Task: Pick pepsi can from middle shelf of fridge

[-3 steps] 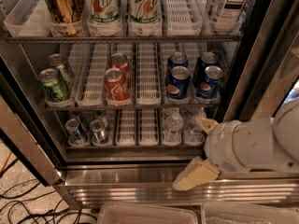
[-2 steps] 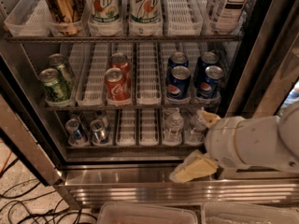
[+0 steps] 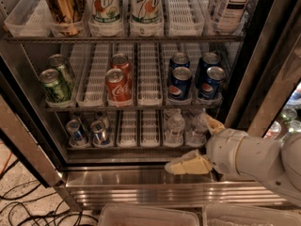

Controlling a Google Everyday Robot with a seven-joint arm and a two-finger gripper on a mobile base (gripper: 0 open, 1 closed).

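Note:
The fridge stands open with its steel sill at the bottom. Its middle shelf is a wire rack with white lane dividers. At the shelf's right stand four blue pepsi cans in two lanes: front left, back left, front right, back right. My gripper comes in from the lower right. It is open and empty, one cream finger over the sill and the other by the water bottles. It sits below the pepsi cans, in front of the bottom rack.
Two red Coca-Cola cans and two green cans share the middle shelf. Tall 7UP cans stand on the rack above. Water bottles and small cans are on the rack below. The dark door edge is at right, cables on the floor at left.
My gripper and arm have moved a little left and further in, from over the sill toward the bottom rack. The cans have not moved.

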